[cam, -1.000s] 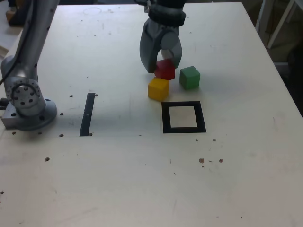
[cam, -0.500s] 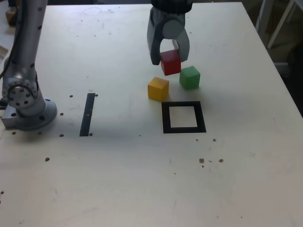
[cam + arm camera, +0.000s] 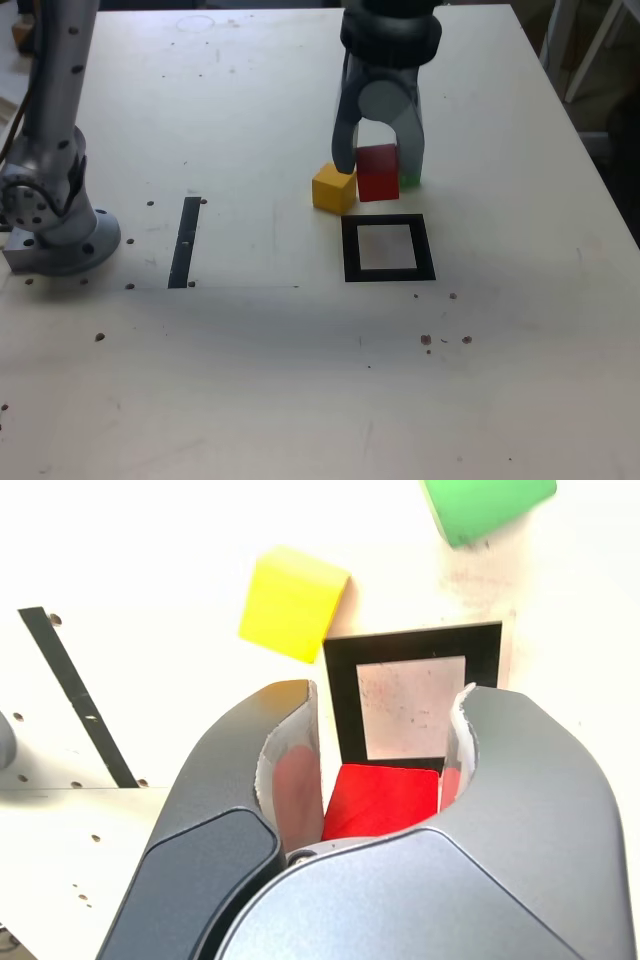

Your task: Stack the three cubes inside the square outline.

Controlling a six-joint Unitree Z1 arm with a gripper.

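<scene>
My gripper (image 3: 378,165) is shut on the red cube (image 3: 378,172) and holds it in the air, just behind the square outline (image 3: 388,249). In the wrist view the red cube (image 3: 382,800) sits between the two grey fingers (image 3: 500,750), with the square outline (image 3: 412,702) just ahead of it. The yellow cube (image 3: 334,187) rests on the table at the exterior view's left of the gripper. Only a sliver of the green cube (image 3: 410,180) shows behind the right finger; the wrist view shows the green cube (image 3: 485,507) more fully, beyond the outline. The outline's centre is bare.
The arm's grey base (image 3: 55,225) stands at the exterior view's left edge. A straight black tape strip (image 3: 185,241) lies between the base and the outline. Small dark specks (image 3: 443,340) dot the white table (image 3: 300,380) in front of the outline.
The gripper has lifted the red cube off the table and carried it toward the outline and to the exterior view's right, now covering most of the green cube. Yellow and green cubes stayed put.
</scene>
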